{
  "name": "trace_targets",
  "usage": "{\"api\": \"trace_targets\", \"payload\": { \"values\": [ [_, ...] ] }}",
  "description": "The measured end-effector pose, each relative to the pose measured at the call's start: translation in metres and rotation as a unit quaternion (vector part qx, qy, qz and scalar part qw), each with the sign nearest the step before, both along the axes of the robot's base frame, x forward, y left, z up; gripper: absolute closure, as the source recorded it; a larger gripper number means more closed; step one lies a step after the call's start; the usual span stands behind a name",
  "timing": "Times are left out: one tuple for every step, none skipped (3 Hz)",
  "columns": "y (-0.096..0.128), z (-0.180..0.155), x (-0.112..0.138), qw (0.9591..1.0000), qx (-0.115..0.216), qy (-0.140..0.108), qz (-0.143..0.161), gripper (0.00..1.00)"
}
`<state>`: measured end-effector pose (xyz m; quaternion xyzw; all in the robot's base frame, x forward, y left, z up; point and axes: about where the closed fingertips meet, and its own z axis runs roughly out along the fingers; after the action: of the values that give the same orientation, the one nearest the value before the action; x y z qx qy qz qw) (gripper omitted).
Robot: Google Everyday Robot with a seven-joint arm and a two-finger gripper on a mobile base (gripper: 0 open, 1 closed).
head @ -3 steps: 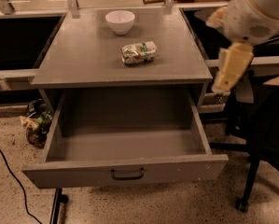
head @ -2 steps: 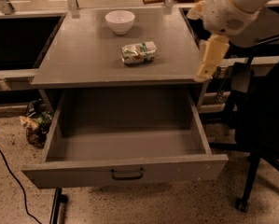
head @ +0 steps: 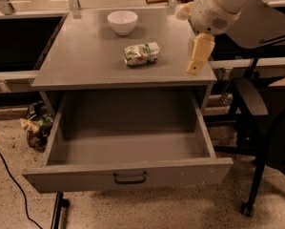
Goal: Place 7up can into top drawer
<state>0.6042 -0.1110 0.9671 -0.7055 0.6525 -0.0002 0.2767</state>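
Observation:
The 7up can [head: 142, 53], dented, silver-white with green print, lies on its side near the middle of the grey cabinet top [head: 75, 66]. The top drawer [head: 127, 178] below is pulled wide open and empty, its dark bar handle [head: 130, 178] at the centre of the front panel. My gripper [head: 199, 56], cream-coloured, hangs from the white arm above the right part of the cabinet top, to the right of the can and apart from it.
A white round bowl [head: 122, 22] stands at the back of the cabinet top. A black office chair [head: 261, 104] is close on the right. A bag of clutter [head: 36, 125] and a black cable [head: 8, 185] lie on the floor at the left.
The arm and gripper have moved left, from beside the cabinet's right edge to over the cabinet top, nearer the can. The can, bowl and drawer have not moved.

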Motion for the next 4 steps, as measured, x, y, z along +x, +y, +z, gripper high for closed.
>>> {"api": "trace_targets", "payload": {
  "values": [
    [0.010,-0.007,0.020,0.9997,0.009,-0.018,0.010,0.00],
    [0.024,-0.013,0.044,0.9988,0.018,-0.042,0.020,0.00],
    [0.042,-0.023,0.065,0.9974,0.031,-0.056,0.032,0.00],
    [0.064,-0.048,0.101,0.9971,0.048,-0.048,0.035,0.00]
  ]
}}
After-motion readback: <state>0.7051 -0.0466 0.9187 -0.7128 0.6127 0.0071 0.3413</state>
